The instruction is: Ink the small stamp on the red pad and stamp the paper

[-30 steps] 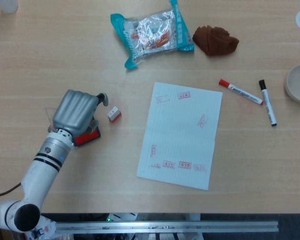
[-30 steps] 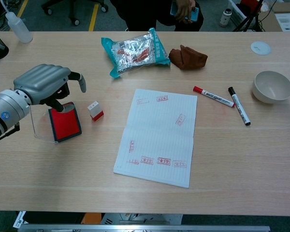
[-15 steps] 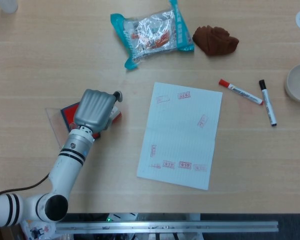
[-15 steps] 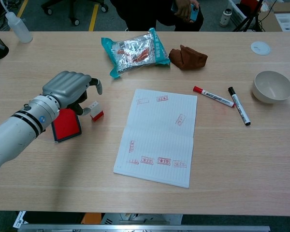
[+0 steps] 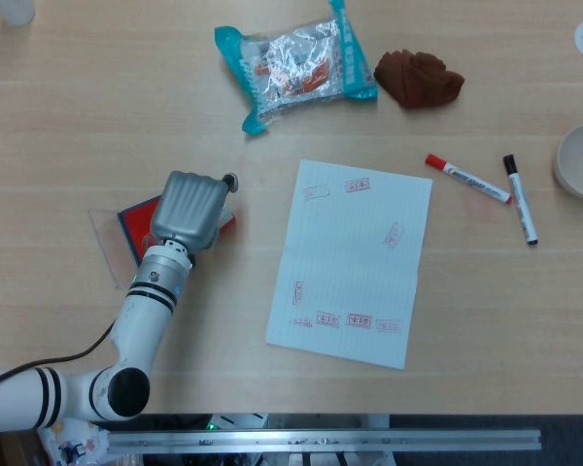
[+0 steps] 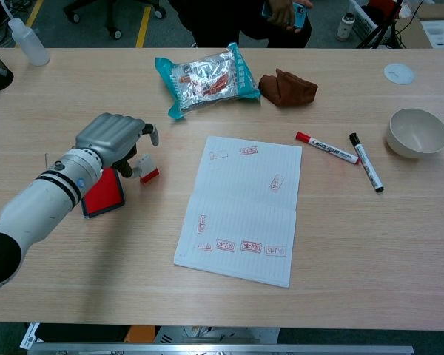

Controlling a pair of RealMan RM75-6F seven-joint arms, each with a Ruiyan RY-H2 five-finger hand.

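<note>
Since the earlier frame the left hand (image 6: 117, 137) has moved off the red pad (image 6: 102, 195) to sit over the small stamp (image 6: 146, 168), fingers curled down around it. Whether it grips the stamp cannot be told. The paper (image 6: 244, 207) lies well to its right on the surface.

No text can be read with certainty. The paper (image 5: 355, 263) carries red rectangular stamp marks: two near its far edge, one toward its right edge, one at its left edge and a row along its near edge. The characters inside them are too small to make out. The snack bag (image 5: 296, 61) near the counter's far edge has printing on its foil front, blurred beyond reading. The red marker (image 6: 326, 147) and the black marker (image 6: 365, 162) bear label print on their white barrels, too fine to read.
</note>
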